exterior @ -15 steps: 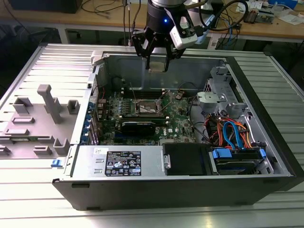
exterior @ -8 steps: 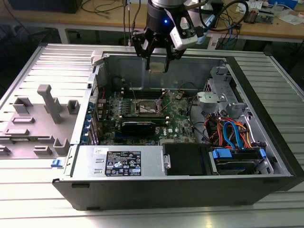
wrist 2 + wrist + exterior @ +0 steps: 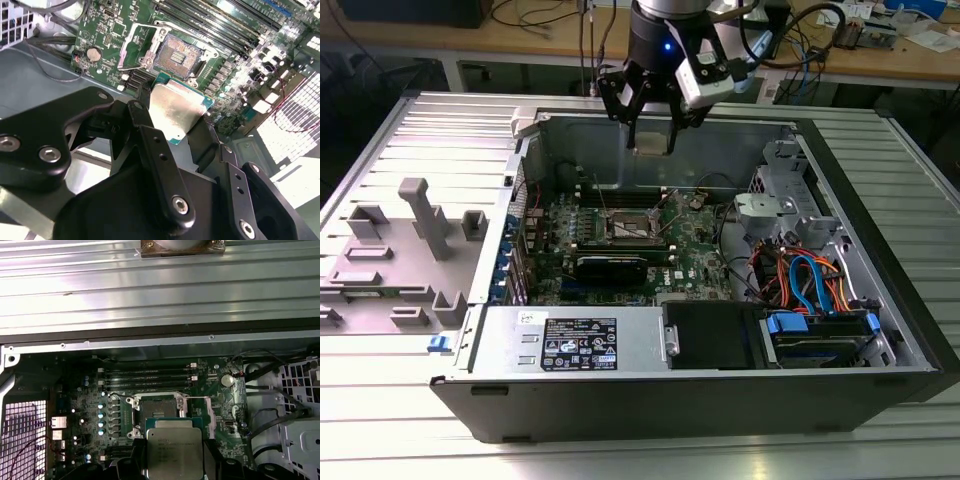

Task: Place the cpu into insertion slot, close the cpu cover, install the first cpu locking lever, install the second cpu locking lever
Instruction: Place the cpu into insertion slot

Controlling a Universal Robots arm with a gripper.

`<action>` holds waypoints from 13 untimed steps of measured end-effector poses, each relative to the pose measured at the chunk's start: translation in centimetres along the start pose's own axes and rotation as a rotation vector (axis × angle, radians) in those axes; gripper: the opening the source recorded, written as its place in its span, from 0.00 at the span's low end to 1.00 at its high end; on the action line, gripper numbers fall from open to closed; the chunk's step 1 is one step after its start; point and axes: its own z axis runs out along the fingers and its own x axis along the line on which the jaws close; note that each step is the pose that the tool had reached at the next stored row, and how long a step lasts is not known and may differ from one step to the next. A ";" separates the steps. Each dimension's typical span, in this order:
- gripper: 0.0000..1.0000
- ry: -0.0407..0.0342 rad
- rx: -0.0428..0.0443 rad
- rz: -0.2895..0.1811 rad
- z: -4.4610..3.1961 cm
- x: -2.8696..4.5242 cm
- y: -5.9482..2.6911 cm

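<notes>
My gripper point(image 3: 653, 128) hangs over the open computer case, near its back wall, shut on the cpu point(image 3: 653, 140). In both wrist views the cpu point(image 3: 176, 107) point(image 3: 174, 450) is a flat silver-topped square pinched at two opposite sides by the black fingers point(image 3: 150, 145). The insertion slot point(image 3: 633, 228) point(image 3: 177, 54) point(image 3: 159, 408) lies below on the green board, its dark centre uncovered and nothing in it. The cpu cover point(image 3: 127, 47) stands swung open at one side of the slot. The chip is well above the slot, not touching it.
A silver power supply box point(image 3: 578, 345) with a label lines the case's front. Blue and orange drive cables point(image 3: 810, 280) fill the exterior view's right. A black card point(image 3: 610, 265) sits just in front of the slot. A grey fixture point(image 3: 420, 220) stands outside the case, on the exterior view's left.
</notes>
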 end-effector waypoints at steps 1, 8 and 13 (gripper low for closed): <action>0.54 -0.0011 -0.0002 0.011 0.03 0.00 0.00; 0.54 -0.0111 -0.0020 0.113 0.26 0.00 -0.03; 0.54 -0.0190 -0.0036 0.194 0.45 -0.01 -0.04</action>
